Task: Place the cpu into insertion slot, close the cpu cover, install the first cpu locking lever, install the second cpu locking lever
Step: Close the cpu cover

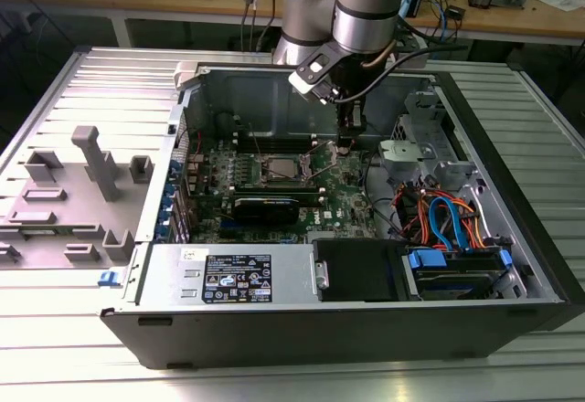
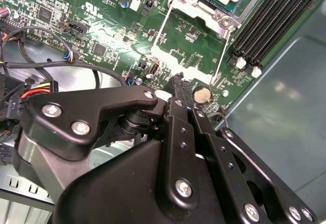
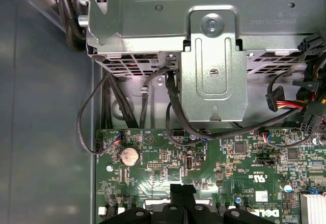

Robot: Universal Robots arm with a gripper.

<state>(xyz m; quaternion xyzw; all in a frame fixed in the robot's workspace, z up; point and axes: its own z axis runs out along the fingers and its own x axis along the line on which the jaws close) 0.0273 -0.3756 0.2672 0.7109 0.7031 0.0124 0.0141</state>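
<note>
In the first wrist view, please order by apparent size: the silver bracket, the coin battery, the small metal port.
Largest to smallest:
1. silver bracket
2. coin battery
3. small metal port

The open case lies on the counter, with a moulded tray beside it. Inside, on the motherboard, the cpu sits in the insertion slot. The gripper hangs just to the exterior view's right of it, and the drive cage stands further right.
</note>
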